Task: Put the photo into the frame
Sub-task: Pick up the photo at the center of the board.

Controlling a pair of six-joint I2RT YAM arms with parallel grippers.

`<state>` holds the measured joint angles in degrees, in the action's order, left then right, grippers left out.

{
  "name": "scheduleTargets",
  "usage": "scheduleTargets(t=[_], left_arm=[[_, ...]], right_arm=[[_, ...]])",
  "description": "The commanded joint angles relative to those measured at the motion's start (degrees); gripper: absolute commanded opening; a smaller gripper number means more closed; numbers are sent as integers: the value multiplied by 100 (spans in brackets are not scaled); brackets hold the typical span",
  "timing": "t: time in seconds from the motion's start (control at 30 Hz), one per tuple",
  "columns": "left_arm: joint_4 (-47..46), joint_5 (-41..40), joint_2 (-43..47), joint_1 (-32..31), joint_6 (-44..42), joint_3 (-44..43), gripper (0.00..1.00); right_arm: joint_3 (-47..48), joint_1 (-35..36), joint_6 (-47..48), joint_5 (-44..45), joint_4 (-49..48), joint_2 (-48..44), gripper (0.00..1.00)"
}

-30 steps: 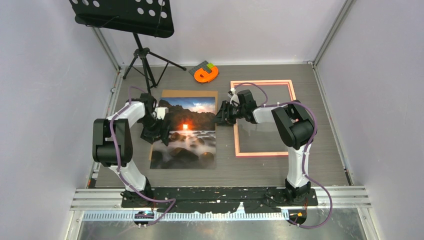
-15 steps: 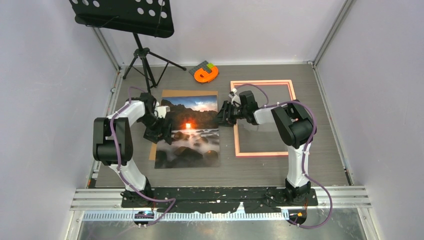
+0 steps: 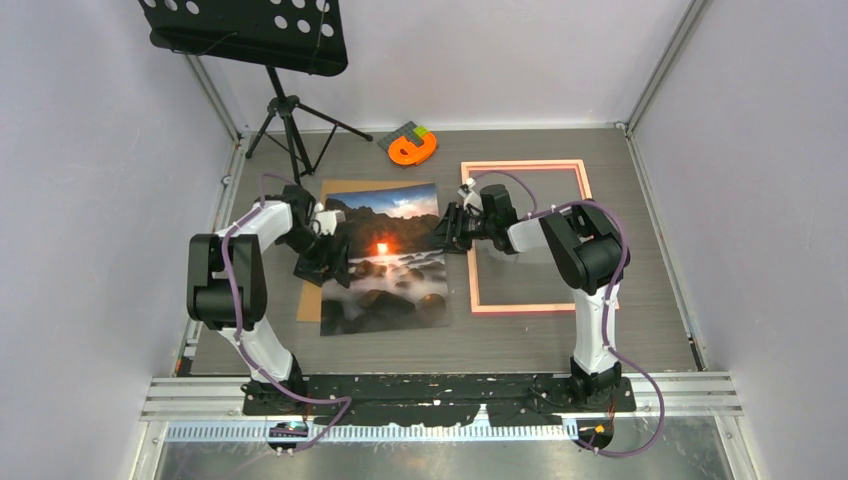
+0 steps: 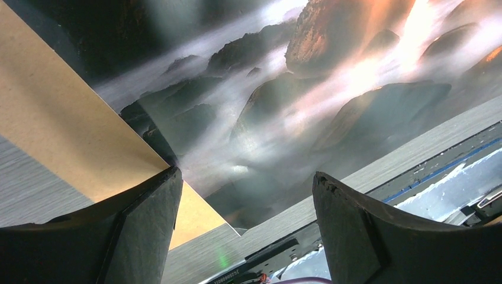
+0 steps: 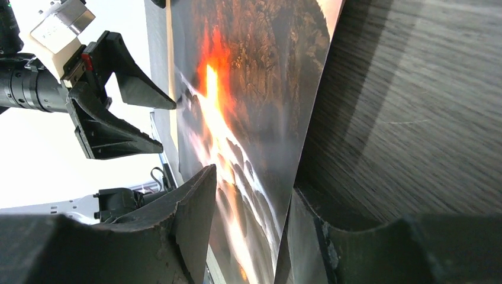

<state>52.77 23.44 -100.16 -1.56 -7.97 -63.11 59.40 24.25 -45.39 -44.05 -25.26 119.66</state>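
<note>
Sliding off the backing board (image 3: 345, 187) toward the table's (image 3: 640, 300) right edge, the photo (image 3: 385, 260) had swung askew, its right edge between the right gripper's half-open fingers; the left gripper (image 3: 318, 255) hung wide open, empty, with the frame (image 3: 520, 165) just beside, unfilled.

The photo (image 3: 385, 258) lies askew on the backing board (image 3: 345, 190), left of the frame (image 3: 525, 240) on the table (image 3: 640, 330). The left gripper (image 3: 320, 263) sits at its left edge, the right gripper (image 3: 446, 228) at its right edge, between photo and frame.
</note>
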Motion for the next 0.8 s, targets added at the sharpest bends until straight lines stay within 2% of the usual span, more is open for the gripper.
scheduleTargets(t=[0.0,0.33,0.6,0.77], left_arm=[[-241,381,-52,-132,-76,-163,82],[-341,597,-150,-392,50,-306,82],[-407,712,-62,-450,93,-284,83],[-405,693,71,-451,85,-306,83]], right_arm=[[-174,104,4,106,7,299,51],[-159,85,10,80,-19,301,46],[-176,-89,75,82,-5,150,27],[-159,-216,369,216,288,-148,19]])
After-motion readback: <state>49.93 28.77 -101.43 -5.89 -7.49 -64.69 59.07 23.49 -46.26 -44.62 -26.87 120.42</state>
